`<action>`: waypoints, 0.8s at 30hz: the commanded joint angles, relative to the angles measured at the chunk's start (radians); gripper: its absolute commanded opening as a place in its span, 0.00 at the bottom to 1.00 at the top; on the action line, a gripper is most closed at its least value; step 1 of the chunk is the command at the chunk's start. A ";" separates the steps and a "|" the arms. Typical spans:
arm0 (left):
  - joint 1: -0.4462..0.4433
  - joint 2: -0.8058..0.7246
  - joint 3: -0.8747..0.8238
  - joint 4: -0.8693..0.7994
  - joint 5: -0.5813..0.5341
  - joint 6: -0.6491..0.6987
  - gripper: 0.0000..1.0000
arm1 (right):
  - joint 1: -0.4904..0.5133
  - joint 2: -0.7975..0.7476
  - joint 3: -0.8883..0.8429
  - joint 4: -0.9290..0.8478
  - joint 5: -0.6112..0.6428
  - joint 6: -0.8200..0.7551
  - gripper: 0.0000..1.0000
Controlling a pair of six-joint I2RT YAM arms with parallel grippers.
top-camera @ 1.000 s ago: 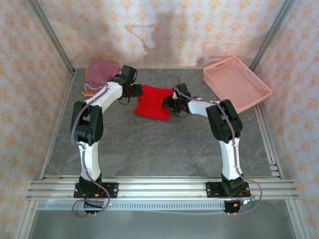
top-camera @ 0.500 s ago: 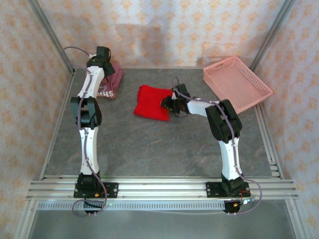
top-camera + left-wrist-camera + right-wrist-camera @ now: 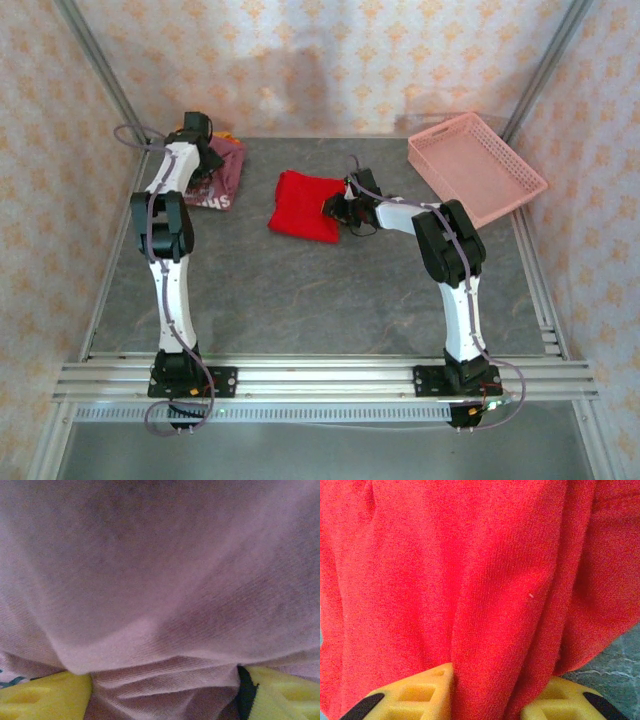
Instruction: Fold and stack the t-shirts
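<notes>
The bright red t-shirt (image 3: 303,205) lies folded in the middle of the table. My right gripper (image 3: 334,208) is shut on its right edge; in the right wrist view a thick red fold (image 3: 490,630) is pinched between the yellow fingers (image 3: 420,695). At the back left lies the maroon-pink t-shirt (image 3: 217,178) with white lettering, and an orange t-shirt (image 3: 227,138) peeks out behind it. My left gripper (image 3: 203,148) is down on that pile. Its yellow fingers (image 3: 45,695) stand wide apart, open, with maroon-pink cloth (image 3: 165,605) bunched between them.
A pink lattice basket (image 3: 476,166) stands at the back right. Metal frame posts and patterned walls close in the table on both sides and at the back. Bare grey tabletop (image 3: 310,290) lies between the arms and the shirts.
My left arm has swung from the red t-shirt's left edge to the back-left pile, and its jaws have narrowed a little. The right arm and the red t-shirt have stayed put.
</notes>
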 commanded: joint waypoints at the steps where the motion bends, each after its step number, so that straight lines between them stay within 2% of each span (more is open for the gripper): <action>1: 0.006 -0.066 -0.198 -0.031 0.051 -0.030 0.75 | 0.006 -0.035 -0.030 -0.047 0.016 -0.020 0.31; 7: 0.006 -0.144 -0.321 0.011 0.040 -0.026 0.75 | 0.006 -0.038 -0.039 -0.041 0.011 -0.019 0.31; 12: 0.006 -0.160 -0.328 0.005 0.050 -0.041 0.75 | 0.006 -0.039 -0.040 -0.041 0.010 -0.019 0.31; 18: 0.017 -0.258 -0.474 0.089 0.082 -0.079 0.75 | 0.005 -0.047 -0.050 -0.037 0.015 -0.022 0.31; 24: 0.024 -0.277 -0.419 0.069 0.077 -0.041 0.79 | 0.003 -0.049 -0.046 -0.038 0.010 -0.027 0.31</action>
